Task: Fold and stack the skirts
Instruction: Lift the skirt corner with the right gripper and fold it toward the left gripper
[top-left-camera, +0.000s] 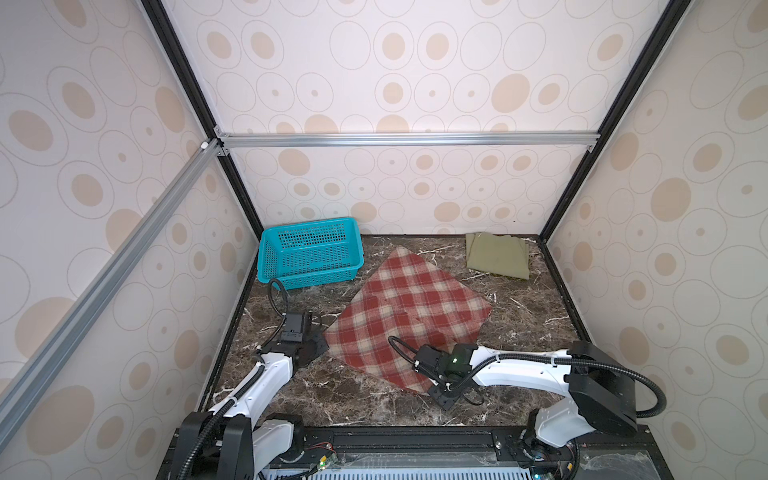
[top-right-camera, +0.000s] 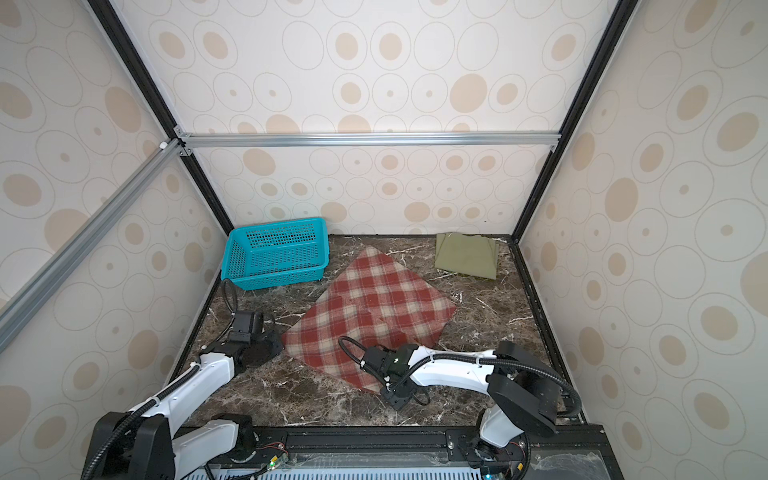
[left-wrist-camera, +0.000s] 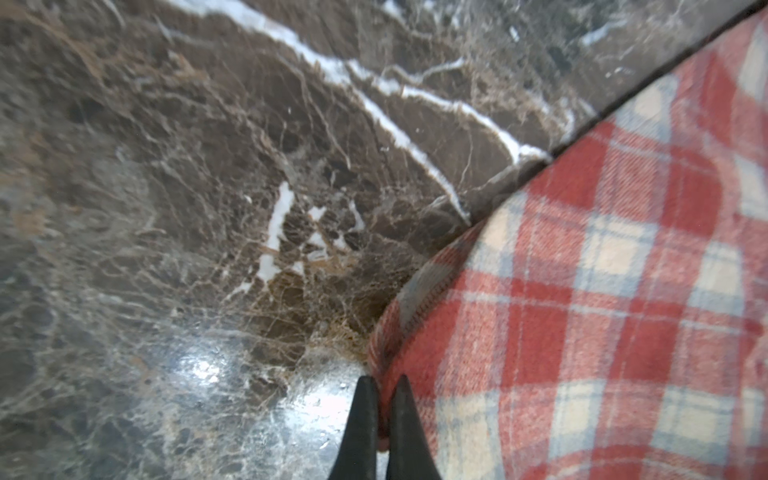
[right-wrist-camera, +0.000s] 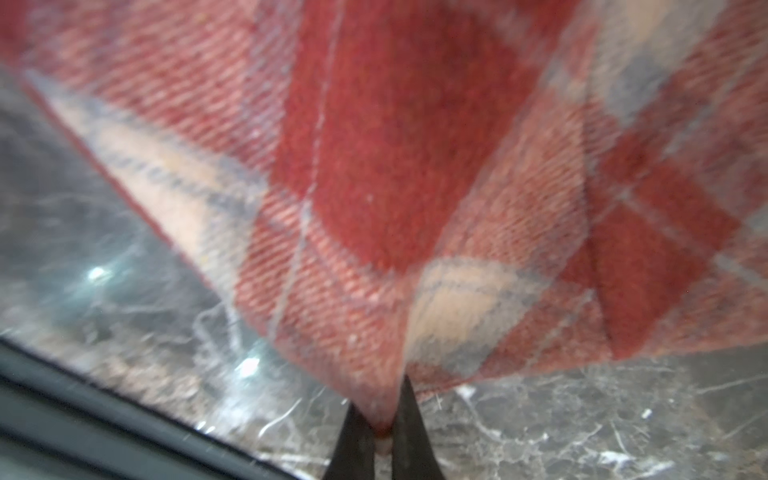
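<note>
left pincer (left-wrist-camera: 380, 415) and right pincer (right-wrist-camera: 382, 419) clenched on corner tips of the red-and-cream plaid woolly skirt (top-left-camera: 407, 316); shallow bites may slip on lifting, skewing the fold.

Plaid skirt (top-left-camera: 409, 316): red-and-cream woolly cloth, spread open, corners set diamond-wise, lying centrally.
Olive skirt (top-left-camera: 497, 255): plain green smooth cloth, folded flat, lying far right, well apart.

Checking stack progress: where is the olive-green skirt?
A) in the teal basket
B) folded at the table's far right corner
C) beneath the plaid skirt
B: the olive-green skirt lies folded by the far right corner of the table, apart from the plaid skirt.
</note>
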